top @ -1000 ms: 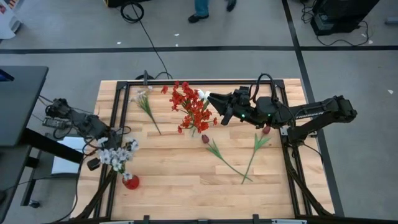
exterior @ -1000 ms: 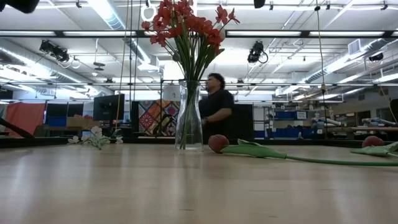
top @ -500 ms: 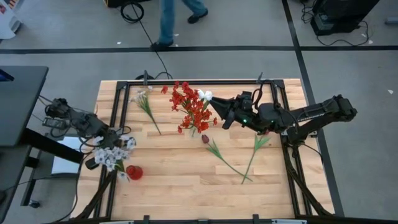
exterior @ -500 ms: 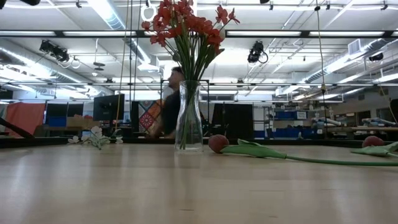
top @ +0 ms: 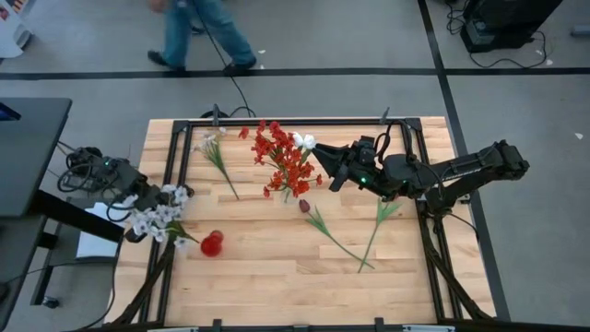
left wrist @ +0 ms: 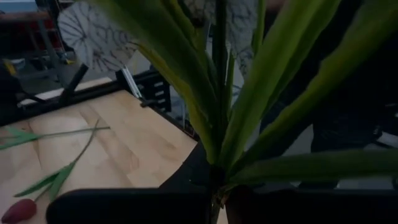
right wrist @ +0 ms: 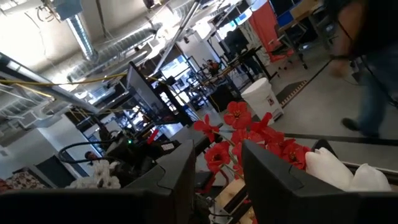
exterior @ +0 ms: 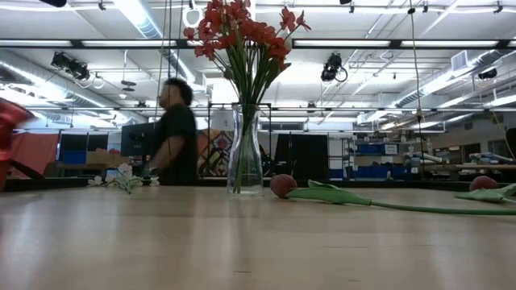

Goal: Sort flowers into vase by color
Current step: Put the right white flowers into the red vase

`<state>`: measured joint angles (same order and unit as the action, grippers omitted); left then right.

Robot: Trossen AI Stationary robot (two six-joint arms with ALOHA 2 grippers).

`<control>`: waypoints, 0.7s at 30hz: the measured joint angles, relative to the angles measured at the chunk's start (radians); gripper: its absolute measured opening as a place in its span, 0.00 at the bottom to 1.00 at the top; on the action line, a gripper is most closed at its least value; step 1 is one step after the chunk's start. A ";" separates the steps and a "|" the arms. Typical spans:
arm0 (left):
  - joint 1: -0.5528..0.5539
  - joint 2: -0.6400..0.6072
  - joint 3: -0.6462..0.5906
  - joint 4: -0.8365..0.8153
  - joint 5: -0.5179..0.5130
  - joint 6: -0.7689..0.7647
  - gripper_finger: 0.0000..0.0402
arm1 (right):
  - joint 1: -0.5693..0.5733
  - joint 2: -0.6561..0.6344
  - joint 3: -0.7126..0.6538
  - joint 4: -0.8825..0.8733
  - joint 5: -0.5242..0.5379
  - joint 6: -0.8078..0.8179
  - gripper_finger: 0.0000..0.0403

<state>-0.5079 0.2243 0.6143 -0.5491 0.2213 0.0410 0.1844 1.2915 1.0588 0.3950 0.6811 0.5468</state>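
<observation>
My left gripper (top: 136,203) is at the table's left edge, shut on a bunch of flowers. The bunch has pale whitish sprays (top: 152,218) and a small red vase at its end, which also shows at the left edge of the low view (exterior: 8,129). A glass vase (exterior: 244,153) holds bright red flowers (top: 284,159). White tulip heads (top: 303,141) stand at their far right side. My right gripper (top: 323,159) is open right beside them, level with the blooms. I cannot tell whether it touches them. My left gripper pinches the green stems and long leaves of the bunch (left wrist: 217,177) between its two fingers, several stems together. The bunch is lifted clear of the table. Its whitish sprays are close to the fingers and the red vase (top: 212,243) is farthest out, over the wood.
Two dark red tulips lie on the table, their buds at the middle (top: 304,205) and the right (top: 395,192), their stems meeting near the front. A pale flower (top: 214,146) lies at the far left. A person (top: 198,32) walks past behind the table.
My left gripper has moved a little toward the table's far side with the bunch. The red vase has swung toward the table's right and far side, and has come into the low view. My right gripper has stayed almost still beside the vase's flowers.
</observation>
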 joint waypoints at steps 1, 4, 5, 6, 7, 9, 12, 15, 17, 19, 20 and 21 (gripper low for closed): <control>0.000 -0.006 0.000 0.002 -0.002 -0.001 0.04 | 0.000 0.000 0.000 0.000 0.000 0.000 0.35; 0.000 -0.022 0.000 0.004 -0.003 -0.010 0.04 | 0.000 0.000 0.000 0.000 0.006 0.000 0.35; 0.000 -0.025 0.000 0.001 -0.004 -0.011 0.04 | 0.000 0.000 0.000 0.000 0.007 0.000 0.35; 0.000 -0.026 -0.001 0.001 -0.008 -0.011 0.04 | 0.000 0.000 0.000 0.000 0.007 0.000 0.35; 0.000 -0.026 -0.001 0.001 -0.018 -0.011 0.04 | 0.000 0.000 0.000 0.000 0.007 0.000 0.35; 0.000 -0.025 -0.001 -0.001 -0.030 -0.010 0.04 | -0.001 0.000 0.000 0.000 0.007 0.000 0.35; 0.000 -0.025 -0.001 0.000 -0.081 -0.008 0.04 | -0.004 0.000 0.000 0.000 0.007 -0.002 0.35; 0.000 -0.024 -0.001 0.016 -0.183 -0.008 0.04 | -0.006 0.000 0.000 -0.003 0.035 0.006 0.35; 0.000 -0.025 -0.001 0.014 -0.291 -0.031 0.05 | -0.006 0.002 0.000 -0.030 0.071 0.038 0.34; 0.000 -0.024 -0.001 -0.003 -0.415 -0.100 0.05 | -0.006 0.007 0.000 -0.074 0.121 0.074 0.34; 0.000 -0.024 -0.001 -0.019 -0.471 -0.138 0.05 | -0.004 0.011 0.000 -0.098 0.145 0.094 0.33; 0.000 -0.025 -0.001 -0.036 -0.514 -0.175 0.05 | -0.003 0.017 0.000 -0.113 0.165 0.117 0.33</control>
<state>-0.5076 0.1997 0.6132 -0.5848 -0.2930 -0.1340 0.1818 1.3081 1.0584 0.2824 0.8462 0.6641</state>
